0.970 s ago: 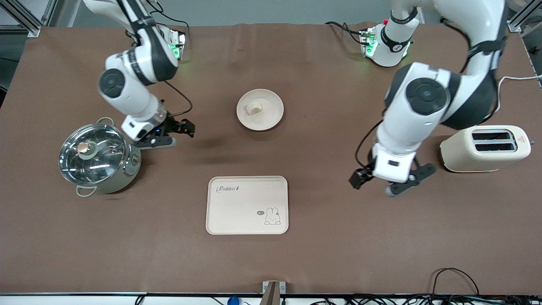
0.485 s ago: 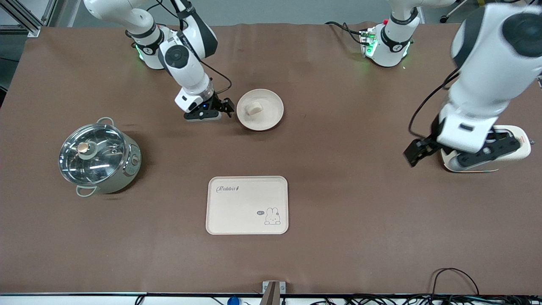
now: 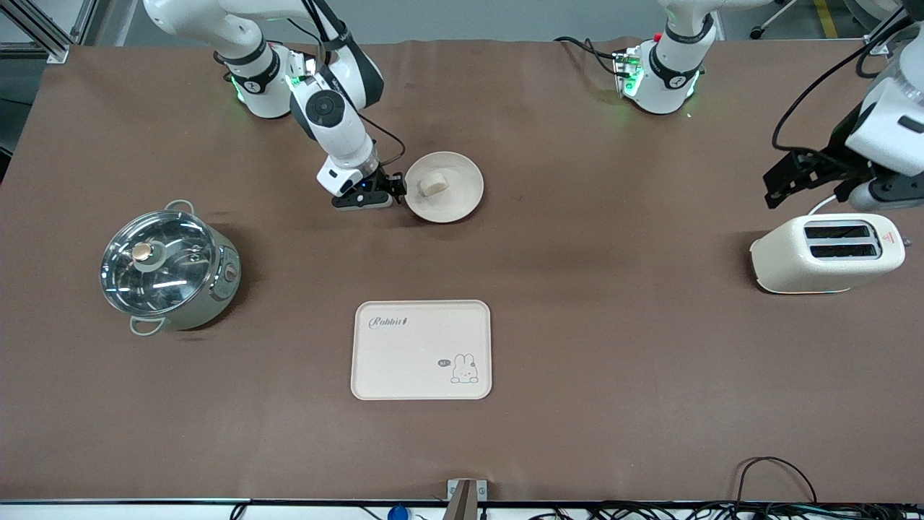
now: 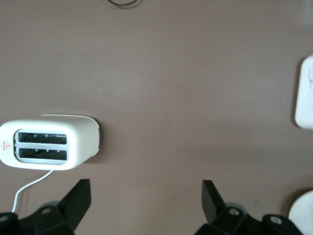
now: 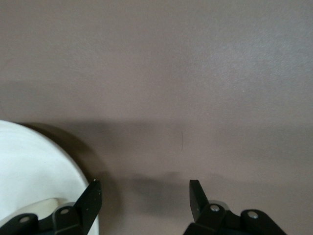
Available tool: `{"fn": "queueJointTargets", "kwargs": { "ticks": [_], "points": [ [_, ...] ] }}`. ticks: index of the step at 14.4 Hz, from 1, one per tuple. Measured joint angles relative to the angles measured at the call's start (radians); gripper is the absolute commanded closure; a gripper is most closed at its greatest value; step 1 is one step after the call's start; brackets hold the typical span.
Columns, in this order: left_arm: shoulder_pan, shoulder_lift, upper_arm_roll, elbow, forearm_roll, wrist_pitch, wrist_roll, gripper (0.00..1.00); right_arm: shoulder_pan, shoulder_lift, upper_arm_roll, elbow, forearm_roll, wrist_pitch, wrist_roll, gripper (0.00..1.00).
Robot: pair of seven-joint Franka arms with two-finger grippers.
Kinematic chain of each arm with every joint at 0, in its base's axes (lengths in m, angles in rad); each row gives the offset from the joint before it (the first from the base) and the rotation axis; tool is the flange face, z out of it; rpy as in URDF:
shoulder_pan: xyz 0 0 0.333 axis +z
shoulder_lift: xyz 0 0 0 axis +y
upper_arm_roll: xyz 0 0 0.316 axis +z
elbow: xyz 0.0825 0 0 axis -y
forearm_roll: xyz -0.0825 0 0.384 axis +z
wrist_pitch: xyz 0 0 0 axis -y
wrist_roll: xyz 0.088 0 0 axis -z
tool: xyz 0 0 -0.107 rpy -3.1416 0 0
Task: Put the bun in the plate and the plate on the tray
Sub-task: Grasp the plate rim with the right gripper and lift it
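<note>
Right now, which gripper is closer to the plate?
Right. The right gripper is open at the plate's rim, toward the right arm's end. The left gripper is open, above the toaster.

**Table inventory: item counts**

Bun (image 3: 434, 185): 1. Plate (image 3: 462, 202): 1. Tray (image 3: 421, 350): 1. Pot (image 3: 167, 269) with glass lid: 1. Toaster (image 3: 827, 253), two-slot: 1. Robot arms: 2, each with one gripper, right (image 3: 395, 187) and left (image 3: 812, 177).

Matt brown table cover (image 3: 577, 347) with a smooth leathery look, matt cream plate (image 3: 462, 202) and tray (image 3: 404, 361), glossy cream toaster (image 3: 787, 263), pale grey-green pot (image 3: 209, 296) with glass lid (image 3: 155, 261)
</note>
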Motion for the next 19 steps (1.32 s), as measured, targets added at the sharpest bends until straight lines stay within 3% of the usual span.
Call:
{"fn": "queueJointTargets", "kwargs": {
  "ticks": [4, 12, 15, 19],
  "points": [
    [0.004, -0.056, -0.003, -0.054, -0.007, -0.028, 0.016, 0.00, 0.021, 0.011, 0.000, 0.005, 0.001, 0.006, 0.002, 0.23],
    [0.008, -0.057, -0.002, -0.062, -0.007, -0.028, 0.017, 0.00, 0.084, 0.012, 0.000, 0.014, 0.001, 0.006, 0.044, 0.22],
    [0.011, -0.057, -0.002, -0.062, -0.007, -0.028, 0.017, 0.00, 0.115, 0.022, 0.000, 0.017, 0.002, 0.019, 0.062, 0.42],
    [0.016, -0.057, -0.001, -0.062, -0.007, -0.028, 0.017, 0.00, 0.115, 0.032, -0.003, 0.021, 0.003, 0.025, 0.062, 0.78]
  ]
}}
